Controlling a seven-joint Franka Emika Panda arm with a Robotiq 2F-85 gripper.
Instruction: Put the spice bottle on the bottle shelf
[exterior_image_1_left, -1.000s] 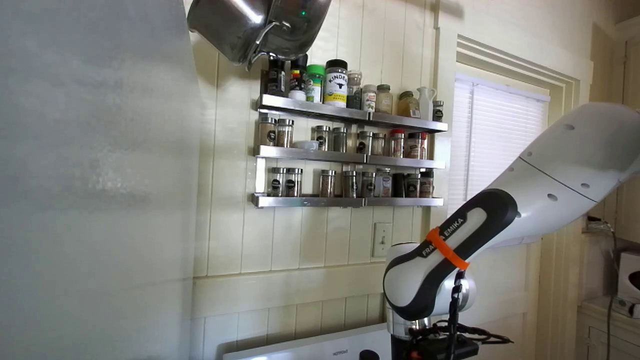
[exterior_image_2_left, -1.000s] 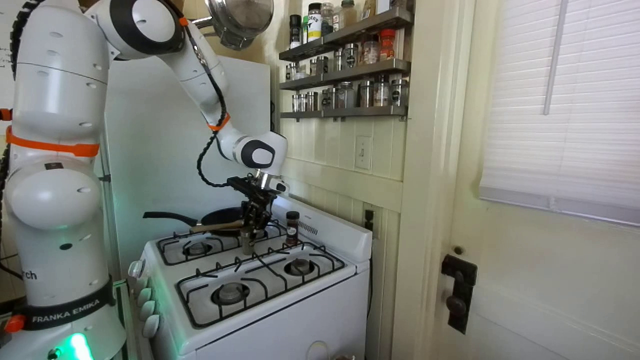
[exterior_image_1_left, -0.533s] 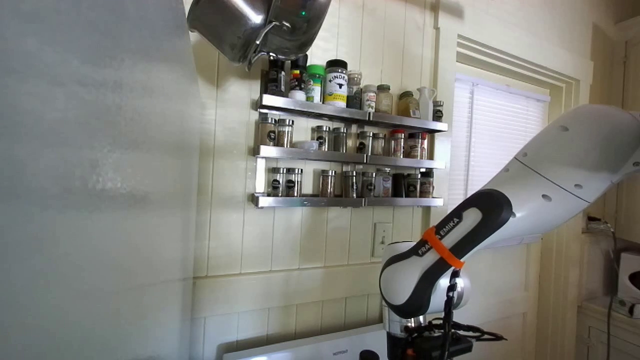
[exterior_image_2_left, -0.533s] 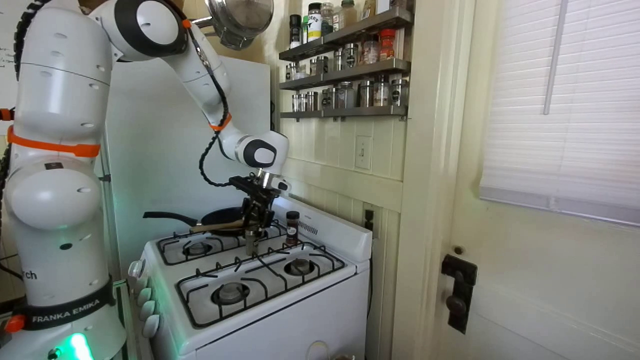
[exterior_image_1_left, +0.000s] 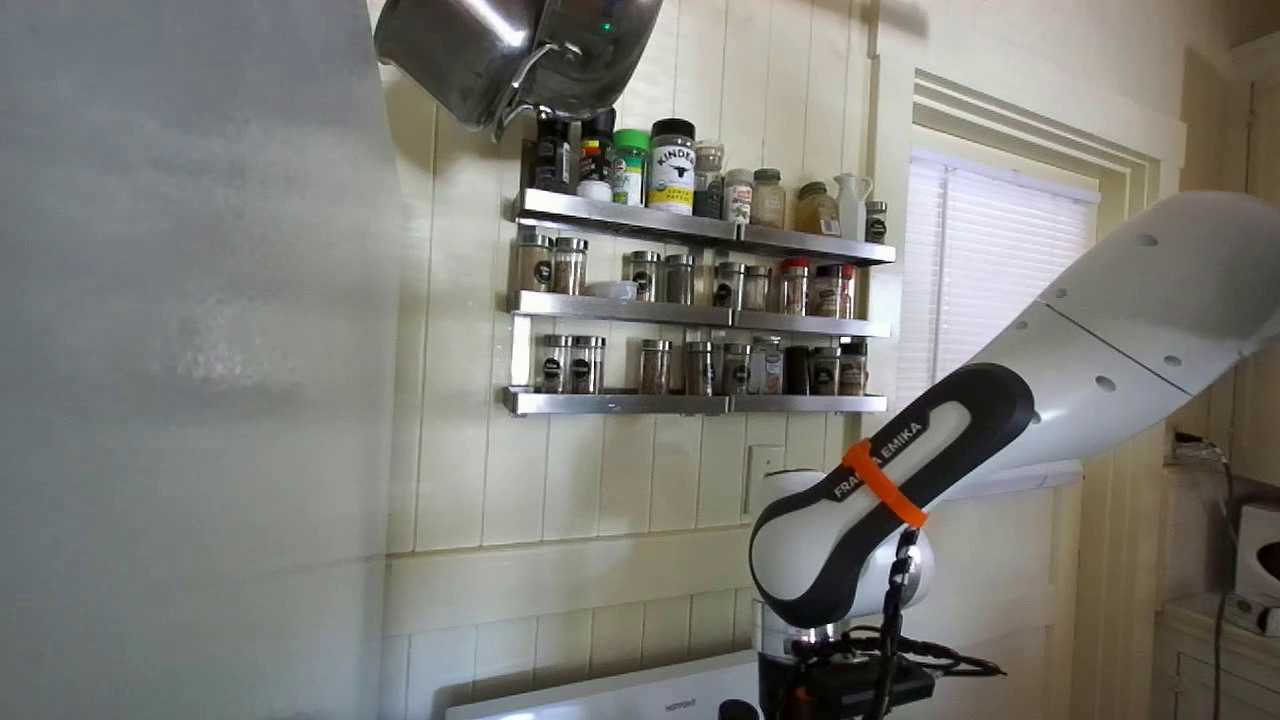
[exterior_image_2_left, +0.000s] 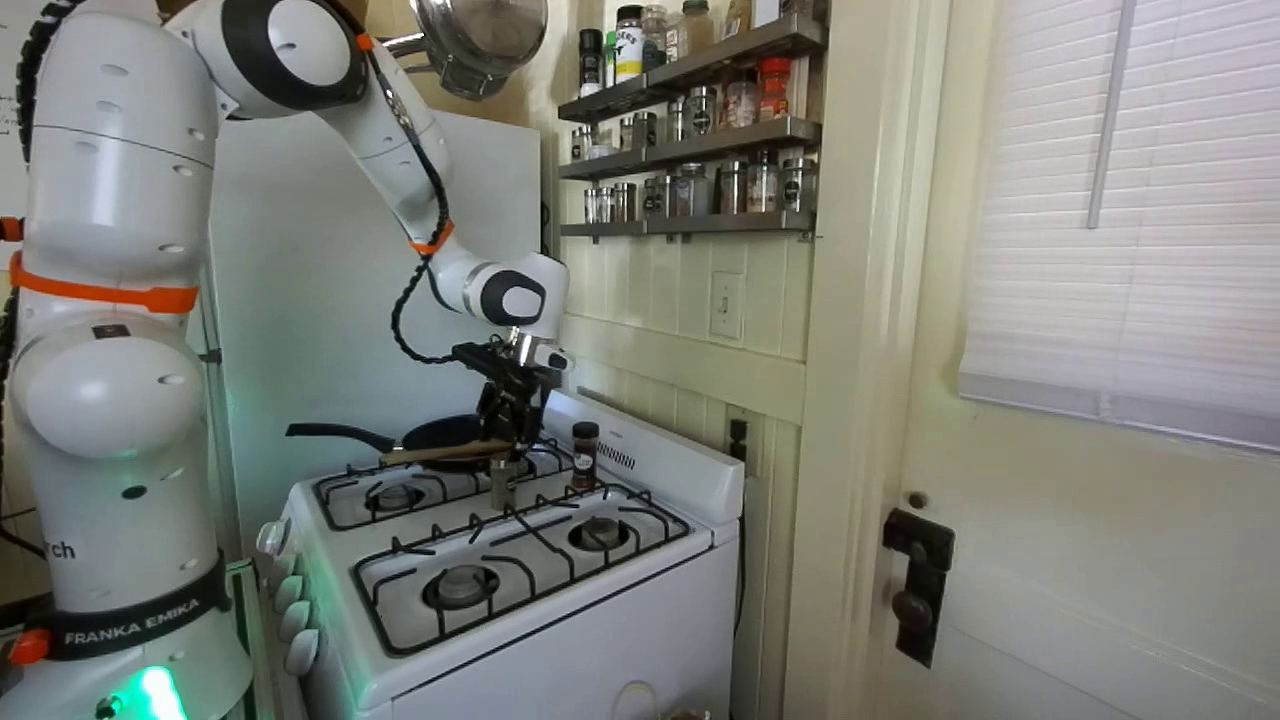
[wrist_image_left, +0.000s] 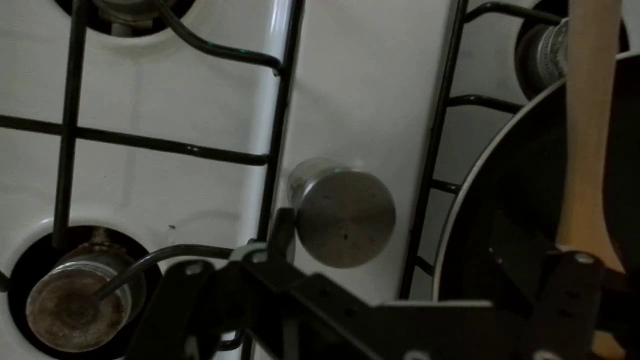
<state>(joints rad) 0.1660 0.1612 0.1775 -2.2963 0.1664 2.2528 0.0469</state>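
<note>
Spice btl lid (wrist_image_left: 346, 220): dull metal; shelf (exterior_image_1_left: 680, 315): shiny metal; utensil (wrist_image_left: 589, 140): smooth wd; stovetop (wrist_image_left: 360, 100): glossy.

FRANKA EMIKA arm (exterior_image_2_left: 115, 400), HOTPOINT stove (exterior_image_1_left: 640, 695)

In an exterior view, a cream vertical-plank wall (exterior_image_1_left: 620, 475) spans the centre; white slatted blinds (exterior_image_1_left: 1005, 225) glow pale at upper right.
</note>
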